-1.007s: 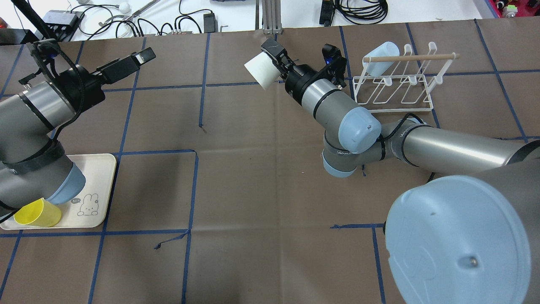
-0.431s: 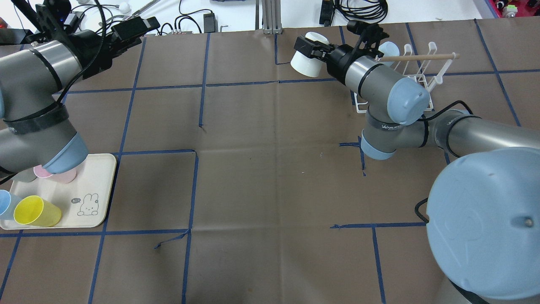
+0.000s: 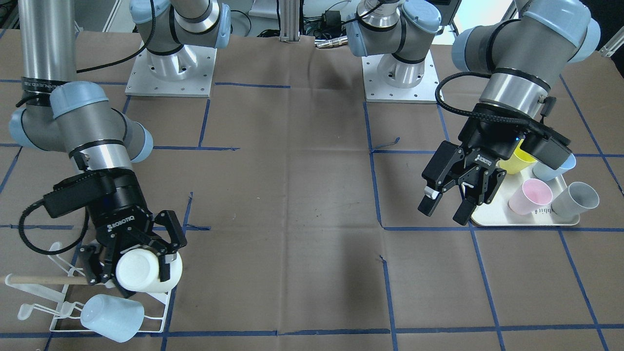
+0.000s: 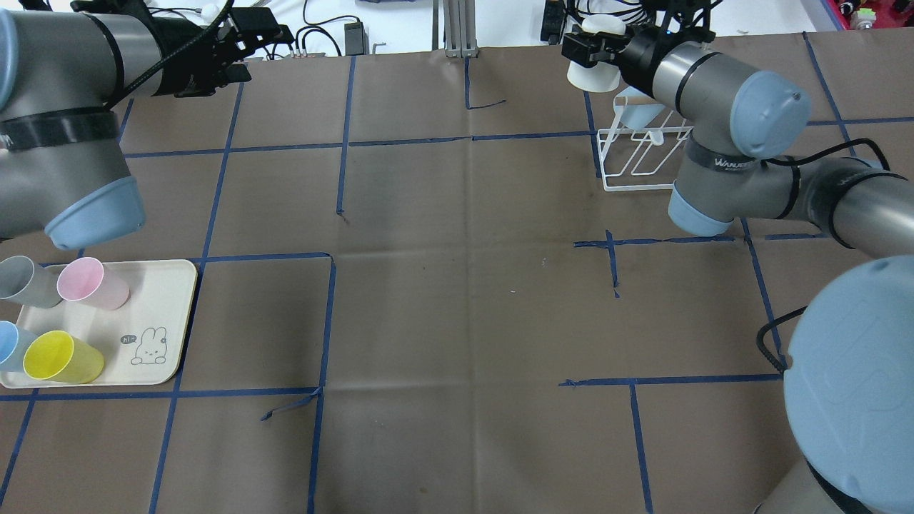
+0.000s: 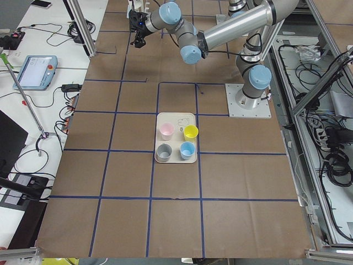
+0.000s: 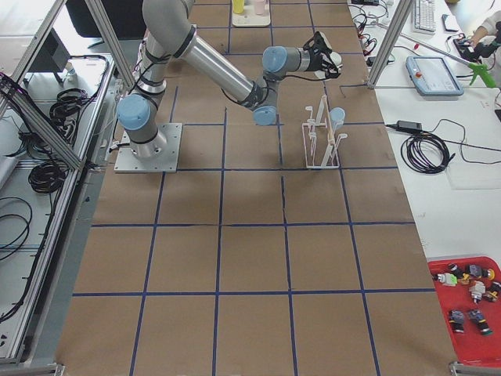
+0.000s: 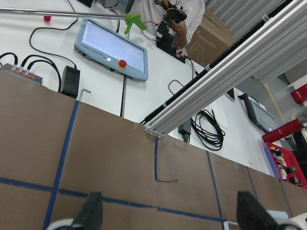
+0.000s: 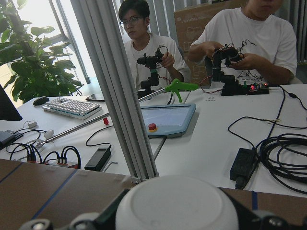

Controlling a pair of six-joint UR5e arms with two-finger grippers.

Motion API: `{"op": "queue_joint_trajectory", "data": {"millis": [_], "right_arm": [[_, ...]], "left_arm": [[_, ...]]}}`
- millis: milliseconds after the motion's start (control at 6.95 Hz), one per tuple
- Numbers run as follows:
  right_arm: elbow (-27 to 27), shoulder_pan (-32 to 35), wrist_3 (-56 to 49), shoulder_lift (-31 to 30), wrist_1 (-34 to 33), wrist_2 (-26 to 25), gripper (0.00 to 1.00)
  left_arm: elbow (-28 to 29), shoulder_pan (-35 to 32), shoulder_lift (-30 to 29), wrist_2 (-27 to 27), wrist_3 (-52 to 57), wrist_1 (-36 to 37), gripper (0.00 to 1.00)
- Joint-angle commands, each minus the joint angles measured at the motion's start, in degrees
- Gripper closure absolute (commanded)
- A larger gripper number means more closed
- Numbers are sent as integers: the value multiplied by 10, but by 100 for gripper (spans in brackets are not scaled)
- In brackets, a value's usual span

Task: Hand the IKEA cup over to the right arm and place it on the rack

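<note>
- IKEA cup (image 3: 146, 270), white, lies tipped on its side in the right gripper (image 3: 139, 273). In the overhead view it is at the far edge of the table, a little right of centre.
- The right gripper's black fingers (image 3: 168, 234) are closed on the cup's wall from both sides. The cup's closed base faces the front camera.
- The cup hangs over one end of the white wire rack (image 3: 165, 312). Whether it touches a wire cannot be told.
- A wooden dowel (image 3: 39, 279) crosses the rack, and a pale blue cup (image 3: 112, 317) sits tilted on the prongs.
- The left gripper (image 3: 445, 210) is spread wide with nothing between its fingers, held up in the air on the left side of the table.
- Near left, a cream tray (image 3: 526, 223) holds a yellow cup (image 3: 516, 162), a pink cup (image 3: 531, 195), a grey cup (image 3: 577, 200) and a blue cup (image 3: 553, 169), all standing upright.
</note>
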Motion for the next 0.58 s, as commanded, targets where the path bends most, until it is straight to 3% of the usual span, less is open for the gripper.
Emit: {"op": "queue_joint_trajectory", "data": {"millis": [0,288,431], "right_arm": [[-17,-66,-38,2,-3,6,93],[-51,-113,-74,29,-7,7,93],[-57,-144,-99,50,-37,9,93]], "left_arm": [[62,-40,15,108,0,-253,1],[163,-57,2,224,62,-474,0],[178,-57,8,280,114,-522,0]]}}
